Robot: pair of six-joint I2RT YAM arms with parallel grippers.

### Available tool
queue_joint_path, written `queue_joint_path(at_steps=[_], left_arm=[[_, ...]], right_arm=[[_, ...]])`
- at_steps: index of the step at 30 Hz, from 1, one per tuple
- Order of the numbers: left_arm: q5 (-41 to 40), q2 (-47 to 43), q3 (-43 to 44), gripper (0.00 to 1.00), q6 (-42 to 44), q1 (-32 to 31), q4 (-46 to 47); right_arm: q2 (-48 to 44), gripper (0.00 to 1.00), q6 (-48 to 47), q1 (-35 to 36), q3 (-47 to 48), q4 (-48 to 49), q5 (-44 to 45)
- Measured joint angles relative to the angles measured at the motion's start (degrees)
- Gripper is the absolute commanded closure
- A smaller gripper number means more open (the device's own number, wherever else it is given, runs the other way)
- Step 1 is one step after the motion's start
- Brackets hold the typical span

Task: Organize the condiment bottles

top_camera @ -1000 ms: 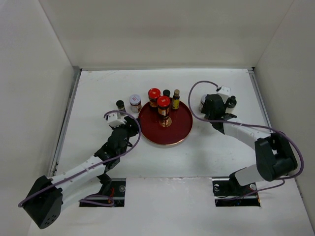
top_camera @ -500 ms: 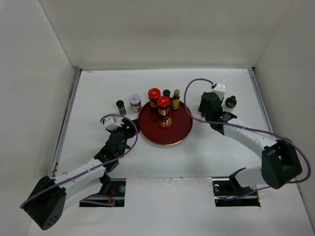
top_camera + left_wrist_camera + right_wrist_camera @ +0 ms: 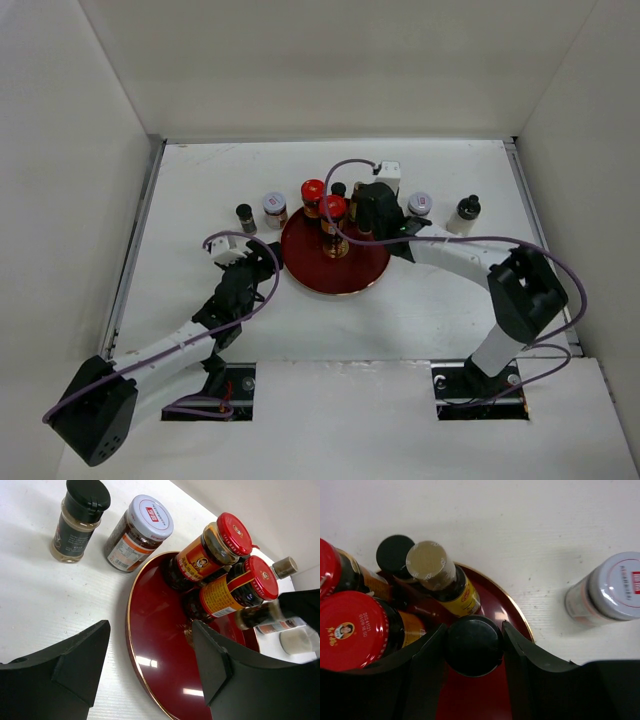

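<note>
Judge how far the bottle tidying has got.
Done: two red-capped jars, the amber bottle and a black-capped vial stand on the tray. In hand: the right gripper holds a black-lidded bottle over it. Left: the shaker, two white-lidded jars and the white bottle, off the tray; left gripper open.

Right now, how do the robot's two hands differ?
The left hand is open and empty; the right hand grips a small black-capped bottle. The left hand sits beside the rim of the round dark-red tray; the right hand reaches over that tray. Both have two black fingers.
</note>
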Motion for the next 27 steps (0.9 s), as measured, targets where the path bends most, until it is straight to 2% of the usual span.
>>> queue_joint_path(at_steps=[8,14,23,27], left_arm=[[1.3,0.3,0.0,0.35,-0.3,0.9,0.0],[1.9,1.1,0.0,0.35,-0.3,2.2,0.0],[2.2,2.3,0.0,0.35,-0.2,2.9,0.0],[2.0,3.5,0.7,0.36,0.4,3.2,-1.2]], right_arm=[[5.5,0.59,0.3,2.1,1.9,0.3,-0.9],[6.2,0.47,1.6,2.9,1.9,0.5,-1.2],[6.4,0.24,3.0,2.9,1.1,1.0,-1.6],[3.2,0.18,3.0,3.1,-1.9,1.1,-2.3]])
